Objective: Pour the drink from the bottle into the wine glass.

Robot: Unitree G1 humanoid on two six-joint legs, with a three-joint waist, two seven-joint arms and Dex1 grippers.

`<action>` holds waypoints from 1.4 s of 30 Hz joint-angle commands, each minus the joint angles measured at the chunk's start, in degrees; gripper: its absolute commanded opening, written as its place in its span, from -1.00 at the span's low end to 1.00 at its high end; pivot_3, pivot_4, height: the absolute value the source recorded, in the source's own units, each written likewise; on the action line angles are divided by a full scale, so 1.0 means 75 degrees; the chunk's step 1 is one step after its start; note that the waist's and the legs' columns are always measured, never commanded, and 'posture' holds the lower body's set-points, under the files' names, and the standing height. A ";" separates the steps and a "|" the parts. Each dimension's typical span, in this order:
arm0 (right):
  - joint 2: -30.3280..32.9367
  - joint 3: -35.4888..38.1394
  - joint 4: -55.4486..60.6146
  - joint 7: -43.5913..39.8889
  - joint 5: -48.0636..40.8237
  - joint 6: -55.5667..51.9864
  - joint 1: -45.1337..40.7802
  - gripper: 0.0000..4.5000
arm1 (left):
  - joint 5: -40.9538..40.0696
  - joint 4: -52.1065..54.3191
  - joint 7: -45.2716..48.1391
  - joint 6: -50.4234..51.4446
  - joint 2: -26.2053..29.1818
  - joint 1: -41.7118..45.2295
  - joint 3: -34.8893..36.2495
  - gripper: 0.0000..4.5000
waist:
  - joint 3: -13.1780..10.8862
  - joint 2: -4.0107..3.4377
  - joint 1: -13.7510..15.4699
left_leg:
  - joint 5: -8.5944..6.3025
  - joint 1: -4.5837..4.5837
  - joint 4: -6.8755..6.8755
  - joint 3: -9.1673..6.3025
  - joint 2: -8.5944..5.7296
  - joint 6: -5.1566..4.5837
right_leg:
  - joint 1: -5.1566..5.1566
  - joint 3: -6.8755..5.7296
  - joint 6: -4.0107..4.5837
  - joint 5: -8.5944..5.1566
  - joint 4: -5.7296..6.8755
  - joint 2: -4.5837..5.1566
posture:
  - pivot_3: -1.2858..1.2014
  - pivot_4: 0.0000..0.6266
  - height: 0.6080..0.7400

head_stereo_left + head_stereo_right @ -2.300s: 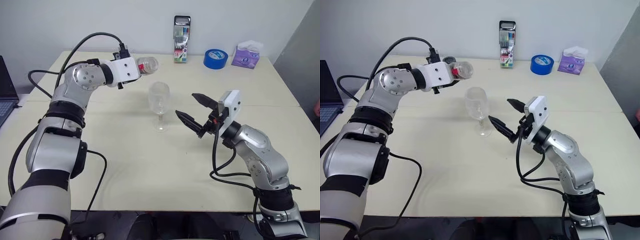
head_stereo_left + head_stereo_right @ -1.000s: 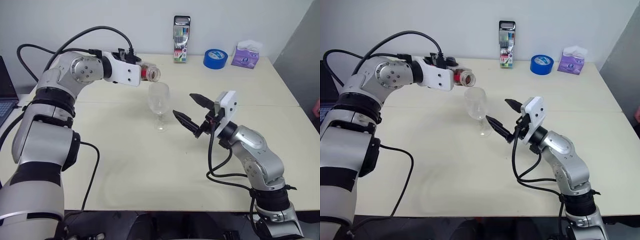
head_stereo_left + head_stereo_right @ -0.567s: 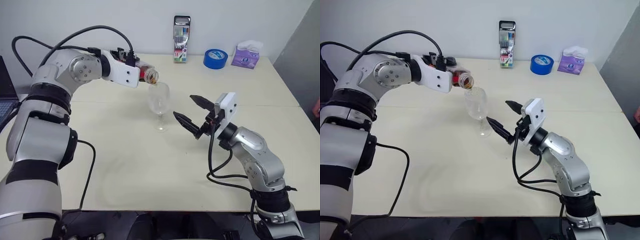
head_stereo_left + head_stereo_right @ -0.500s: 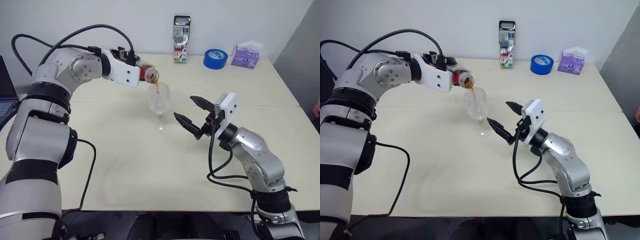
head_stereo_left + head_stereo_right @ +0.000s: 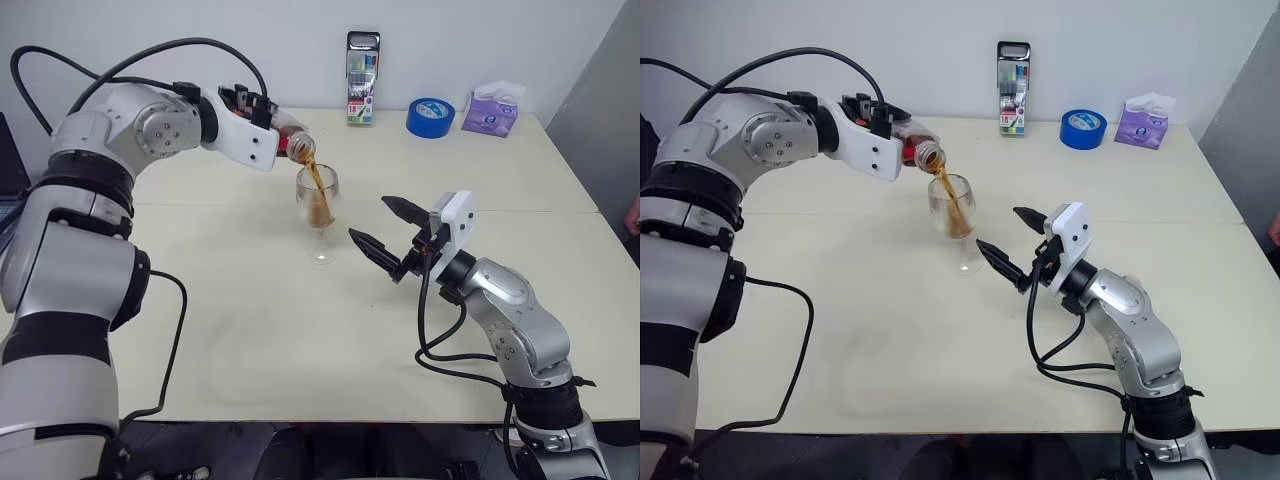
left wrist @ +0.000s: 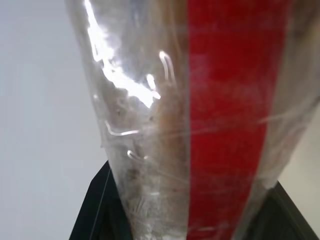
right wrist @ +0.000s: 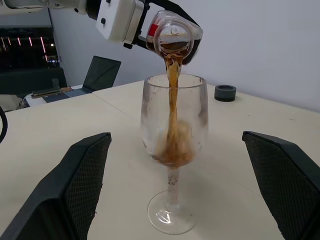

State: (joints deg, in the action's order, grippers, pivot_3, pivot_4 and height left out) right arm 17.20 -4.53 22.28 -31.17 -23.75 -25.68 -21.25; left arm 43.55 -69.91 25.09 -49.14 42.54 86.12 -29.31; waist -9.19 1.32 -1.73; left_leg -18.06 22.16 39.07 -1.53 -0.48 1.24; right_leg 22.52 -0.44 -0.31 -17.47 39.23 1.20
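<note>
My left gripper (image 5: 278,137) is shut on the clear bottle (image 5: 297,145) with the red label (image 6: 225,125), tipped mouth-down over the wine glass (image 5: 317,205). A stream of brown drink (image 7: 172,95) falls from the uncapped mouth into the bowl, where some liquid (image 7: 172,150) has gathered. The glass stands upright in the middle of the cream table (image 5: 300,340). My right gripper (image 5: 385,224) hovers open just right of the glass, its fingers (image 7: 80,185) on either side of it in the right wrist view, not touching it.
At the table's far edge stand a marker case (image 5: 363,64), a blue tape roll (image 5: 431,116) and a purple tissue pack (image 5: 491,111). A small dark cap (image 7: 225,92) lies on the table behind the glass. A laptop (image 7: 102,72) sits on the far left.
My left gripper has rolled and risen slightly, tipping the bottle further. The drink now streams into the glass, and liquid has collected in the bowl. My right gripper has stayed put.
</note>
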 commanded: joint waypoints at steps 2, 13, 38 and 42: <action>-0.0001 0.0060 0.0361 0.0009 -0.0045 0.0159 -0.0019 1.00 | 0.0111 0.0008 -0.0324 -0.0009 0.0171 0.0407 -0.0039 -0.23 | 0.0000 0.0000 0.0000 | 0.0000 0.0000 0.0000 0.0001 0.0000 0.0000 | 0.0001 0.0001 0.0000 0.0000 0.0002 0.0000 | 0.03 -0.52 1.00; -0.0028 0.0103 0.0426 0.0042 -0.0103 0.0133 0.0006 1.00 | 0.0345 -0.0132 -0.0619 0.0030 0.0163 0.0592 -0.0235 -0.23 | 0.0000 0.0000 0.0000 | 0.0000 0.0005 0.0010 0.0013 0.0000 0.0001 | 0.0023 0.0007 0.0000 0.0000 0.0038 0.0001 | 0.03 -0.52 1.00; -0.0030 0.0162 0.0516 0.0110 -0.0193 0.0059 0.0028 1.00 | -0.1571 -0.0317 0.1328 0.0628 -0.0232 0.0337 0.1025 -0.23 | 0.0000 0.0001 -0.0012 | 0.0001 0.0106 0.0123 0.0014 -0.0001 0.0001 | 0.0117 0.0005 -0.0001 -0.0001 0.0132 0.0002 | 0.03 -0.52 1.00; -0.0037 0.0137 0.0498 0.0082 -0.0205 0.0062 0.0000 1.00 | -0.2389 -0.0106 0.2241 0.1011 -0.0361 0.0160 0.1582 -0.23 | 0.0001 0.0001 -0.0027 | 0.0001 0.0105 0.0125 0.0014 0.0001 0.0001 | 0.0118 0.0004 -0.0001 -0.0001 0.0134 0.0001 | 0.03 -0.52 1.00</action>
State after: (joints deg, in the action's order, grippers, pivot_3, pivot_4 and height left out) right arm 17.03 -4.04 23.95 -30.38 -24.19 -25.69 -20.87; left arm 29.15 -72.51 39.58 -42.88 39.42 87.12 -19.93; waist -9.18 1.33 -1.94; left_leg -18.05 22.94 40.01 -1.42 -0.47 1.25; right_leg 23.41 -0.40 -0.31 -17.48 40.26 1.21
